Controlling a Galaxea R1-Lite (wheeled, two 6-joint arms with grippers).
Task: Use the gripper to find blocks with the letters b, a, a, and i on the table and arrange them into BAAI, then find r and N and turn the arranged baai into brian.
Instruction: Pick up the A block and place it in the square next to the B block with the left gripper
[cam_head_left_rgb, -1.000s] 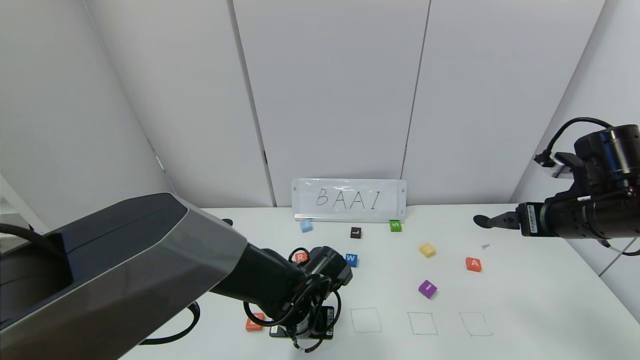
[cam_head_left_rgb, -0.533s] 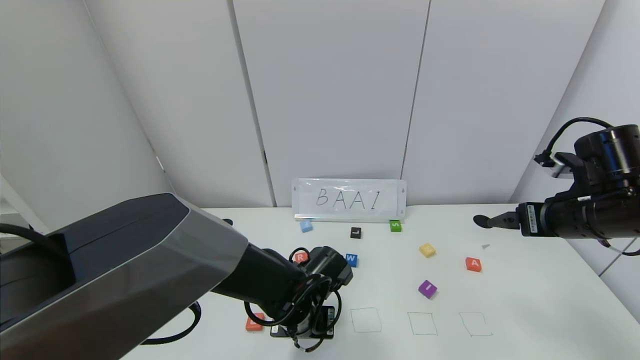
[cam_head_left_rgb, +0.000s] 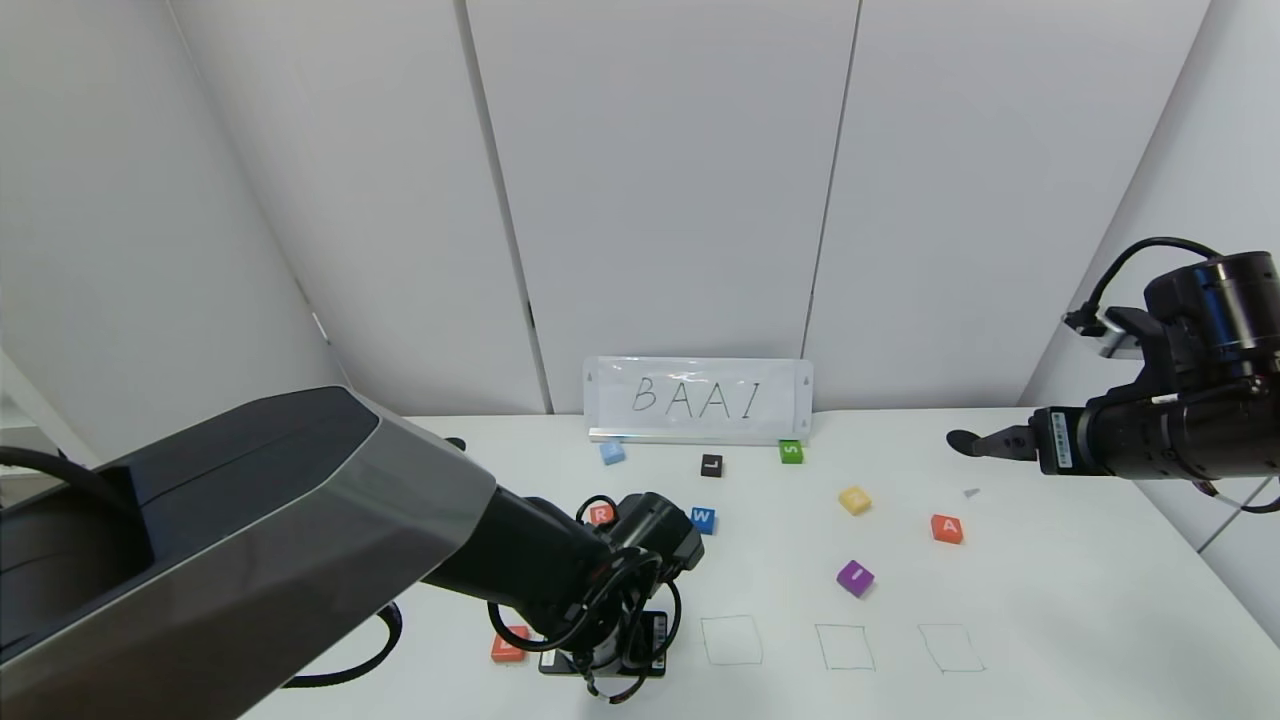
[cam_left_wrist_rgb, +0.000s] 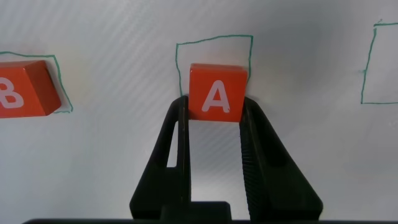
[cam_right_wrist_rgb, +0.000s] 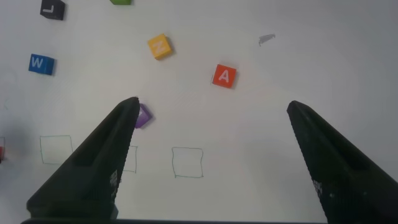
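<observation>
Progress of the BAAI stage, seen from my remote station. The B block (cam_left_wrist_rgb: 22, 87) lies in the first pen-drawn square on the counter (cam_head_left_rgb: 1050, 590), at the left end of the row. My left pincer (cam_left_wrist_rgb: 214, 109) is closed on an orange-red A block (cam_left_wrist_rgb: 216, 93) and has it inside the second square (cam_left_wrist_rgb: 214, 65); whether the block rests fully on the counter I cannot tell, and I judge this placement to be nearly complete, with only the release outstanding. In the head view the left arm hides both this block and its square, leaving only part of the B block visible beside the wrist.

Two letters of the first word remain. The second A block (cam_head_left_rgb: 947, 528) lies loose toward the right side of the counter, and the purple I block (cam_head_left_rgb: 855, 577) sits nearer the row, just behind the empty squares. Three empty squares show in the head view, the middle one (cam_head_left_rgb: 845, 647) among them.

My right pincer (cam_right_wrist_rgb: 211, 124) hangs above the right side of the counter with its jaws spread wide and nothing between them.

For the later BRIAN stage, the R block (cam_head_left_rgb: 600, 514) waits behind the left wrist, beside the blue W block (cam_head_left_rgb: 703, 519). The yellow block (cam_right_wrist_rgb: 159, 46) may carry the N. That stage has not begun.
</observation>
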